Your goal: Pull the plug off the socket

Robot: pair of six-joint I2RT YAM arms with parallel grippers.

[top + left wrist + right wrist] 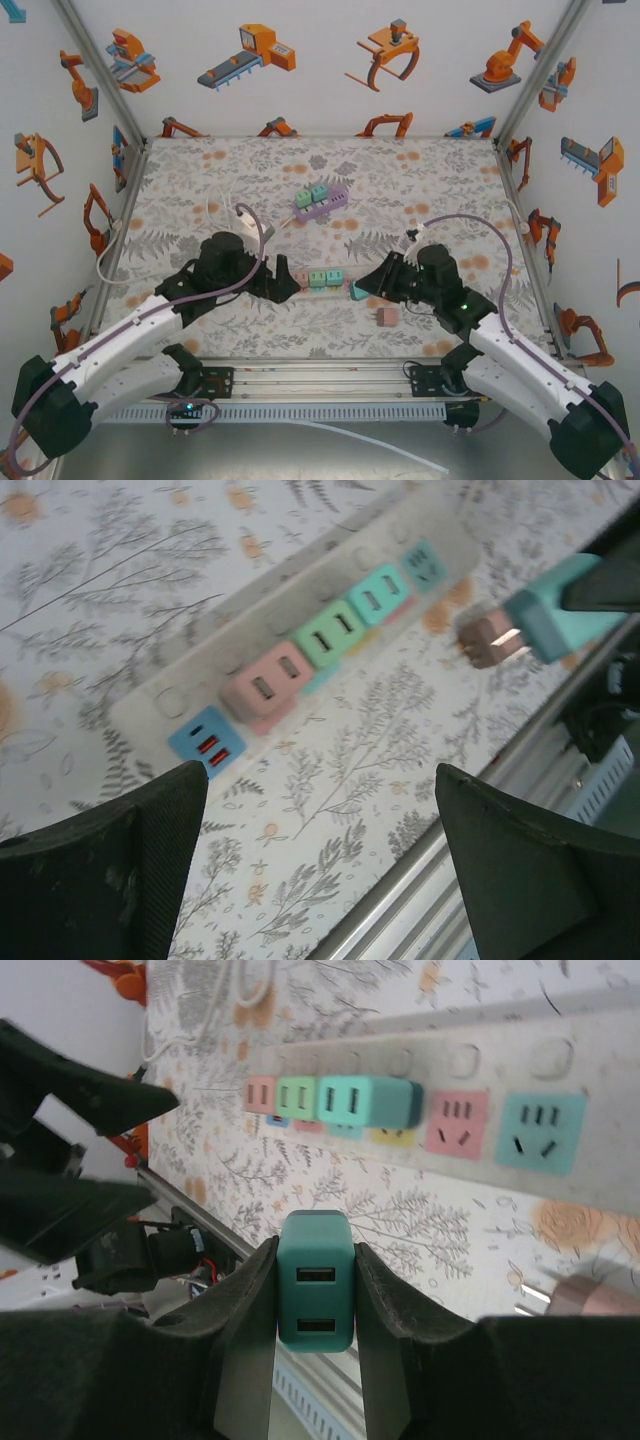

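near the rail [330, 378], pink plug [386, 316]: loose on the mat [450, 180], just beside the right claw; keep off it when setting anything down.
right claw [315, 1252]: clenched on the plug [315, 1310], pads [245, 1300] on its two flat sides, usb face toward the wrist camera.
plug: teal, out of its socket and apart from the strip [590, 1070], held near it (the pull itself looks done).
step in hand: likely carrying the plug clear; best to keep the squeeze firm, draw it away from the strip without swinging into the pink plug, and lower it onto bare mat before letting go.
left claw [320, 775]: released, fingers [130, 870] wide with nothing between, hovering by the strip's end with the blue usb block [205, 742]; it braces nothing, so a nudge would probably slide the strip.
strip: lies flat, with the seated plugs [320, 640] (pink, green, teal) in a row; looks light, so likely to shift if bumped.
far strip [322, 203]: purple, well apart; no part in this step.
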